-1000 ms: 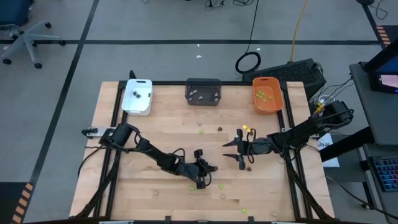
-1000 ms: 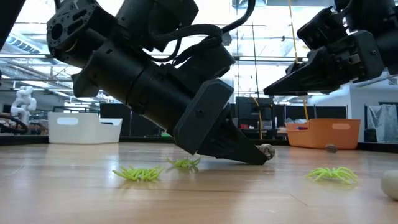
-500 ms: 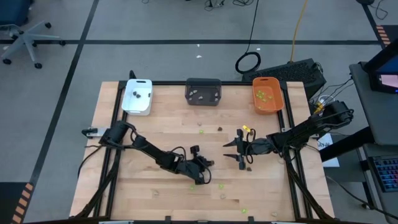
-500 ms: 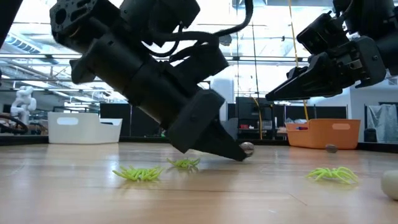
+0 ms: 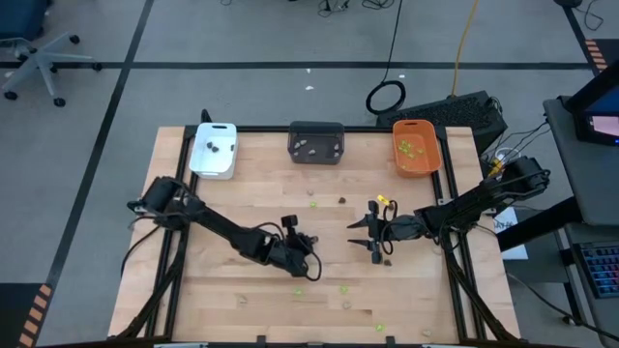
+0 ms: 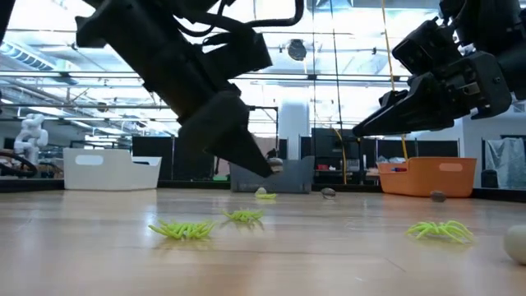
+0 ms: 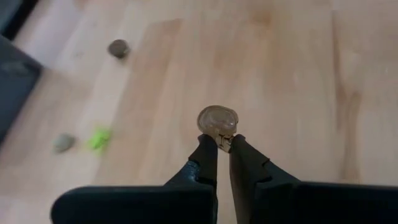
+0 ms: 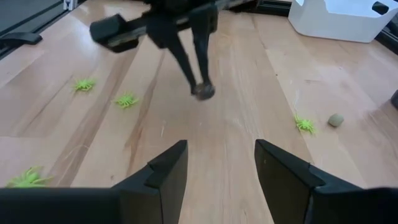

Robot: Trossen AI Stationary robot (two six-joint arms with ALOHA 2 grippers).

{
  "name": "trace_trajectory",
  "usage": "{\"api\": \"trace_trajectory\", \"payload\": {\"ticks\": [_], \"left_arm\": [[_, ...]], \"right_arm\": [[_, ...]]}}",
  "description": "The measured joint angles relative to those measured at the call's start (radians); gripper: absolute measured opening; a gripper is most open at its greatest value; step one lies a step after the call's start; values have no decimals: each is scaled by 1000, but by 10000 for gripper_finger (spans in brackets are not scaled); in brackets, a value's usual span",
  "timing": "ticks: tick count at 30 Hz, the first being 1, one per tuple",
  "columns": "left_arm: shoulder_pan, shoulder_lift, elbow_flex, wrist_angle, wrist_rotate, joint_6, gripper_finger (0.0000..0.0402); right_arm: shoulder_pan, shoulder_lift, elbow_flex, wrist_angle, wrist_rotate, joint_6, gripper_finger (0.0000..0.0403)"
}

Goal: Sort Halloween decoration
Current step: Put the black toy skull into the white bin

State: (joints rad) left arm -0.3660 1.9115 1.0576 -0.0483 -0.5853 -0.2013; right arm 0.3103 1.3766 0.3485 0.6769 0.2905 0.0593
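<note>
Left tool [image 7: 218, 144]: beige piece [image 7: 217, 121], no tray.

Three trays stand in a row along the table's [image 5: 242, 203] far edge: the left tray [image 5: 214, 150] toward the left arm's side, the middle tray [image 5: 316, 142] at the centre and the right tray [image 5: 416, 146] toward the right arm's side, each with small pieces in it. The left gripper [image 5: 311, 240] hangs above the table's middle with a skull-shaped piece [image 7: 217, 120] pinched at its fingertips, and the right gripper [image 5: 363, 237] hovers beside it, toward the right side. Spider-shaped pieces [image 6: 185, 229] lie scattered on the boards nearer the front edge, with a few more small pieces [image 5: 341, 199] on the boards between the grippers and the trays.
</note>
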Motion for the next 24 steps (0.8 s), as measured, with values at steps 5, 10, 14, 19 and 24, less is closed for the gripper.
{"api": "trace_trajectory", "payload": {"ticks": [5,10,14,19,24], "left_arm": [[-1,-53,1,-98,-41,6,13],[-3,-97,1,-241,-84,0,13],[-3,-125,1,-352,-123,-28,13],[-3,-163,1,-400,-147,-30,13],[-3,-195,0,-406,-159,-67,13]], "right_arm": [[0,0,0,-2,0,0,171],[0,0,0,-2,0,0,171],[0,0,0,-5,0,0,171],[0,0,0,-6,0,0,171],[0,0,0,-8,0,1,171]]}}
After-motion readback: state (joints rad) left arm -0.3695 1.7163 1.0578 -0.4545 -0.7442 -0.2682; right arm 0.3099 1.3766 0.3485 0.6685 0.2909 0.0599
